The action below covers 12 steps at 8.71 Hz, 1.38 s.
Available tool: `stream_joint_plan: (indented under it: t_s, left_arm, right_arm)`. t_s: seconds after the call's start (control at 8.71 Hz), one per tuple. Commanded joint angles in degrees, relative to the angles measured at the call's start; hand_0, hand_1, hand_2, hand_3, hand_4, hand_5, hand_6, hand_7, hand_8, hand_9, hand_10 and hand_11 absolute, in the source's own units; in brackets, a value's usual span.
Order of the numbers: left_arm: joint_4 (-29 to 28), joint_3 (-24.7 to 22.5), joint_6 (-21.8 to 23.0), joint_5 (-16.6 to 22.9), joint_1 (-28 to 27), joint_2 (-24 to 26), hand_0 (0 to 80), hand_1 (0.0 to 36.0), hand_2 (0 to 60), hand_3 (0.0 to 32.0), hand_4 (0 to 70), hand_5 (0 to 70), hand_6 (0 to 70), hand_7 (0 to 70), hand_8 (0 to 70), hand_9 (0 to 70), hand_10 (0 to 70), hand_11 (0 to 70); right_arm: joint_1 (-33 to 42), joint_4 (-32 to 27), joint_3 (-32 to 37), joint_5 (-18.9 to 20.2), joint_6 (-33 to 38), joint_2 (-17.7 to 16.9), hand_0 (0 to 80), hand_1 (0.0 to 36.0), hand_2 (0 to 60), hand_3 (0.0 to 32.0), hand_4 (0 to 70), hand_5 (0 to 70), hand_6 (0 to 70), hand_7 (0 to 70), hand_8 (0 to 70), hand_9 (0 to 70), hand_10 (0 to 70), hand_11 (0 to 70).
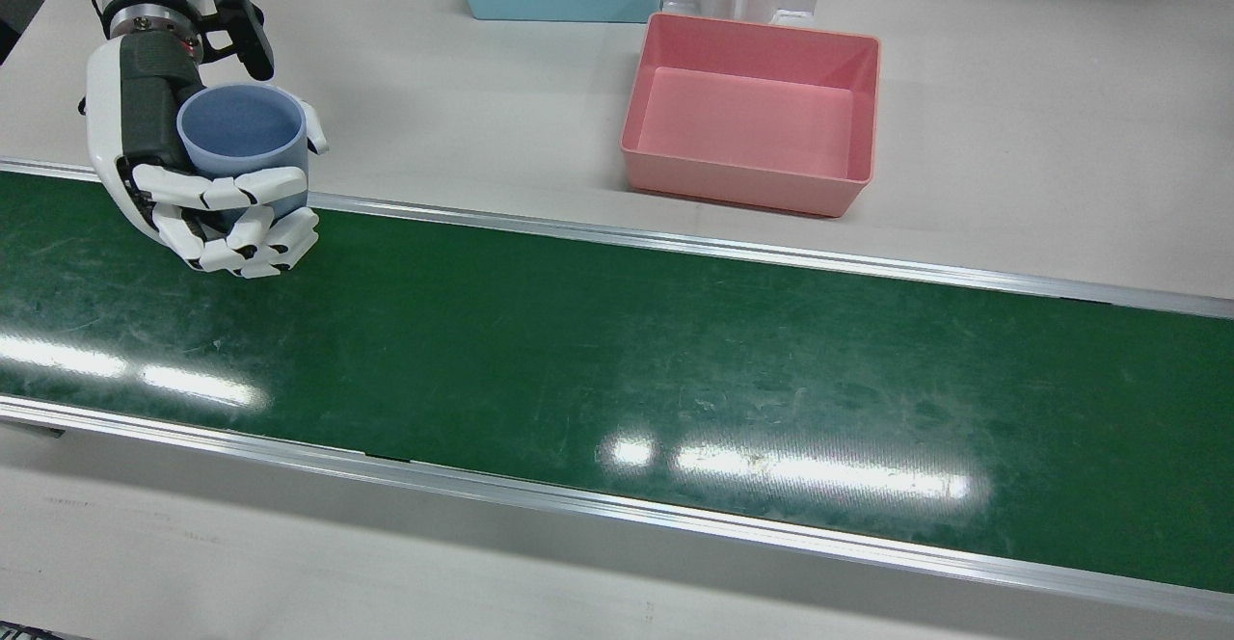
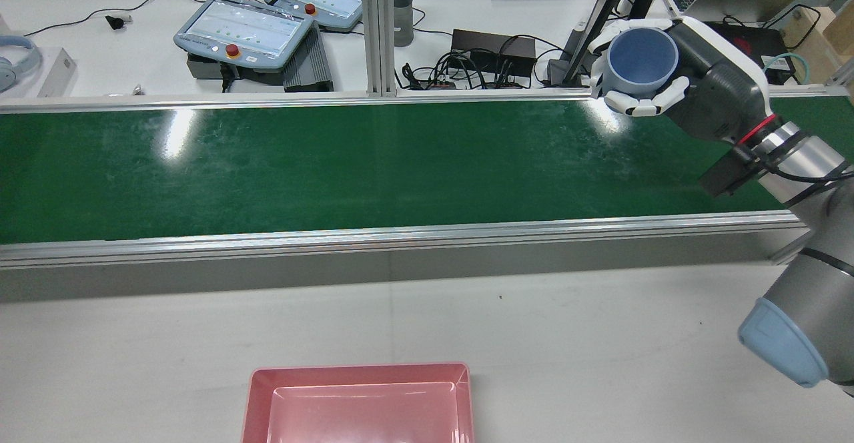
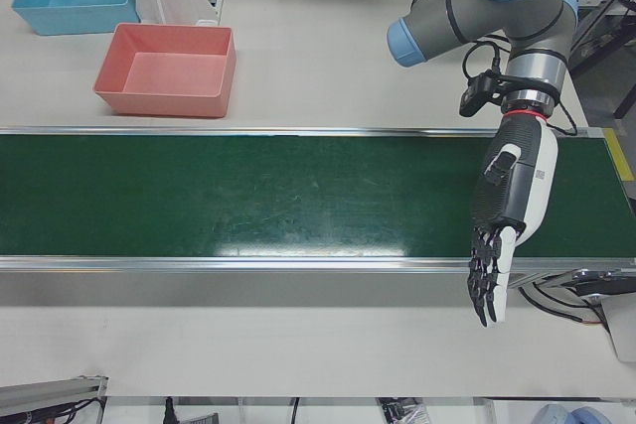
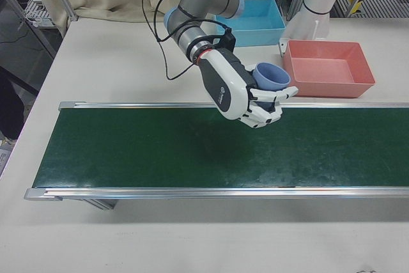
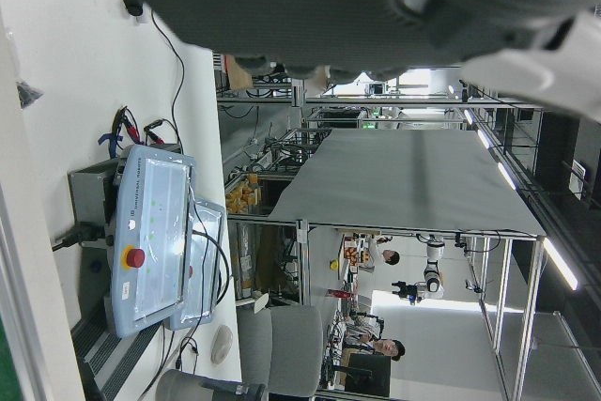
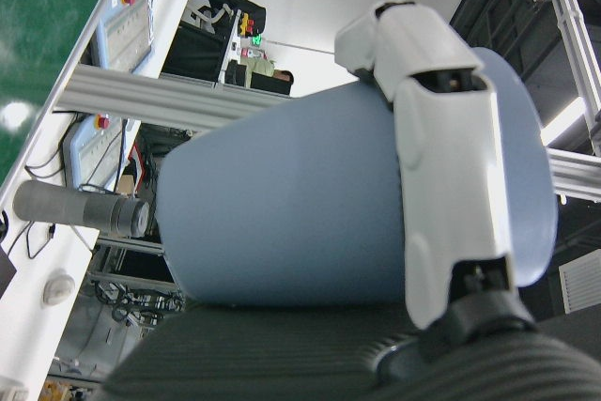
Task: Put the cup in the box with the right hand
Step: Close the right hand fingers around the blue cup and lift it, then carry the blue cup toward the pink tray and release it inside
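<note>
Fingers (image 1: 246, 189) of the right hand (image 1: 183, 168) grip the blue cup (image 1: 243, 139), pink box (image 1: 752, 115) well apart.

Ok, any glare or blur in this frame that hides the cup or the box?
Front view: ceiling-light glare streaks the green belt, clear of the blue cup and pink box. Rear view: smaller glare patches on the belt, and the box is cropped by the bottom edge. Right hand view: the cup is sharp, filling the frame, with a finger across it.

Matt plastic cup (image 1: 241, 139), glossy scuffed green belt (image 1: 617, 351), smooth plastic pink box (image 1: 752, 115)
</note>
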State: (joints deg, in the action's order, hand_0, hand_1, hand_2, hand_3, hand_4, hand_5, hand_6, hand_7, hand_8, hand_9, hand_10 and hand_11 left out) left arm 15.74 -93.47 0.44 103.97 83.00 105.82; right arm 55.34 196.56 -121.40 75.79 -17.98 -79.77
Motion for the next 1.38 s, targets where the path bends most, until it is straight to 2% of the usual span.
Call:
stream_joint_plan:
  t_s: [0.0, 0.11, 0.23, 0.34, 0.46, 0.57, 0.8, 1.03, 1.15, 1.26]
  left_arm:
    - [0.08, -0.13, 0.0, 0.0, -0.03, 0.0, 0.0, 0.0, 0.0, 0.0, 0.0, 0.0, 0.0, 0.0, 0.0, 0.0, 0.0, 0.0]
    - [0.08, -0.13, 0.0, 0.0, 0.06, 0.0, 0.0, 0.0, 0.0, 0.0, 0.0, 0.0, 0.0, 0.0, 0.0, 0.0, 0.0, 0.0]
    - [0.08, -0.05, 0.0, 0.0, 0.06, 0.0, 0.0, 0.0, 0.0, 0.0, 0.0, 0.0, 0.0, 0.0, 0.0, 0.0, 0.0, 0.0]
    - [0.08, -0.05, 0.0, 0.0, -0.03, 0.0, 0.0, 0.0, 0.0, 0.0, 0.0, 0.0, 0.0, 0.0, 0.0, 0.0, 0.0, 0.0]
    - [0.08, -0.05, 0.0, 0.0, -0.03, 0.0, 0.0, 0.0, 0.0, 0.0, 0.0, 0.0, 0.0, 0.0, 0.0, 0.0, 0.0, 0.0]
    - [0.08, -0.05, 0.0, 0.0, -0.03, 0.0, 0.0, 0.0, 0.0, 0.0, 0.0, 0.0, 0.0, 0.0, 0.0, 0.0, 0.0, 0.0]
    - [0.08, 0.04, 0.0, 0.0, -0.03, 0.0, 0.0, 0.0, 0.0, 0.0, 0.0, 0.0, 0.0, 0.0, 0.0, 0.0, 0.0, 0.0]
    - [-0.01, 0.04, 0.0, 0.0, -0.03, 0.0, 0.0, 0.0, 0.0, 0.0, 0.0, 0.0, 0.0, 0.0, 0.0, 0.0, 0.0, 0.0]
    - [0.08, 0.04, 0.0, 0.0, -0.03, 0.0, 0.0, 0.0, 0.0, 0.0, 0.0, 0.0, 0.0, 0.0, 0.0, 0.0, 0.0, 0.0]
    - [0.08, 0.04, 0.0, 0.0, 0.06, 0.0, 0.0, 0.0, 0.0, 0.0, 0.0, 0.0, 0.0, 0.0, 0.0, 0.0, 0.0, 0.0]
  right_arm:
    - [-1.2, 1.29, -0.5, 11.95, -0.73, 2.16, 80.0, 36.0, 60.0, 0.0, 45.2, 22.6, 29.5, 70.0, 57.6, 70.0, 36.2, 54.6]
    - [-3.47, 1.29, -1.38, 13.14, -1.44, 2.17, 80.0, 36.0, 60.0, 0.0, 46.5, 22.7, 30.2, 70.0, 58.0, 70.0, 37.7, 56.5]
    - [-9.58, 1.55, -4.08, 13.07, -3.53, 1.47, 80.0, 36.0, 60.0, 0.0, 50.9, 22.9, 31.7, 70.0, 60.4, 70.0, 40.0, 59.4]
    - [-15.73, 4.42, -7.15, 12.63, -7.55, 1.99, 80.0, 36.0, 60.0, 0.0, 56.3, 23.3, 33.1, 70.0, 62.9, 70.0, 41.9, 62.0]
    - [-20.32, 6.71, -9.1, 11.15, -10.55, 1.9, 80.0, 36.0, 60.0, 0.0, 52.9, 23.4, 32.3, 70.0, 61.9, 70.0, 40.9, 60.7]
    - [-25.5, 7.0, -9.99, 9.83, -13.98, 1.9, 80.0, 36.0, 60.0, 0.0, 51.4, 23.6, 33.1, 70.0, 63.7, 70.0, 42.0, 62.3]
    - [-33.16, 7.09, -10.35, 4.13, -17.33, 1.99, 80.0, 36.0, 60.0, 0.0, 46.1, 23.9, 32.9, 70.0, 64.1, 70.0, 42.3, 62.8]
    - [-42.2, 6.91, -9.91, -2.63, -24.69, 1.9, 80.0, 36.0, 60.0, 0.0, 45.1, 24.0, 32.7, 70.0, 64.2, 70.0, 42.5, 63.1]
    - [-45.03, 6.48, -9.74, -4.76, -27.52, 1.9, 80.0, 36.0, 60.0, 0.0, 37.1, 23.9, 31.1, 70.0, 61.1, 70.0, 41.6, 61.9]
    - [-45.32, 6.47, -9.65, -5.21, -27.98, 1.21, 80.0, 36.0, 60.0, 0.0, 26.0, 24.1, 29.2, 70.0, 57.6, 70.0, 40.0, 60.0]
